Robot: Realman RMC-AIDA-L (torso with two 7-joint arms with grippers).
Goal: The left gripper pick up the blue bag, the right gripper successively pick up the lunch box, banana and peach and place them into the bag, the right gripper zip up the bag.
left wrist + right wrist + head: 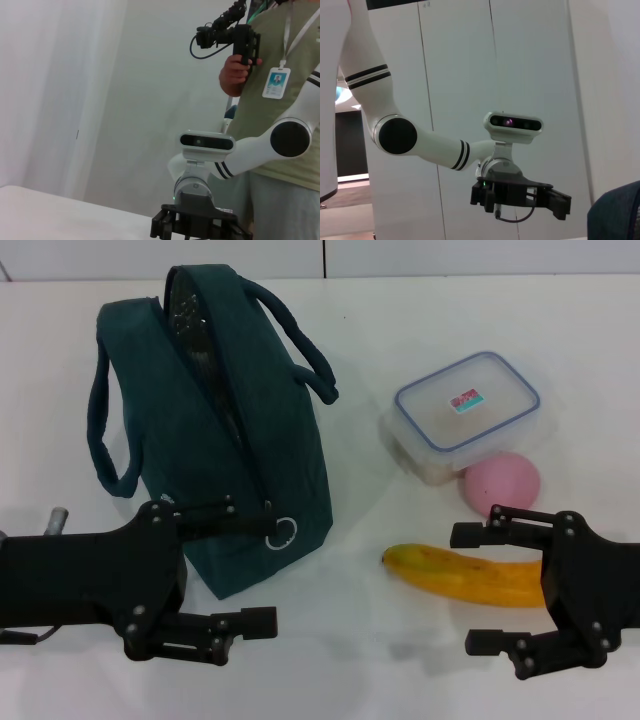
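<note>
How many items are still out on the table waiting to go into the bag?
3. The lunch box sits right of the blue bag; the peach touches its near side; the banana lies nearer the robot, by the right gripper.

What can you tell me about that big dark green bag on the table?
The blue bag is dark teal fabric and stands upright on the white table, at its left side. Two padded loop handles rise from it, one hanging to each side. Its top is unzipped, showing shiny silver lining inside, and a ring zipper pull dangles near the front corner. The left gripper, open, hovers just before it.
</note>
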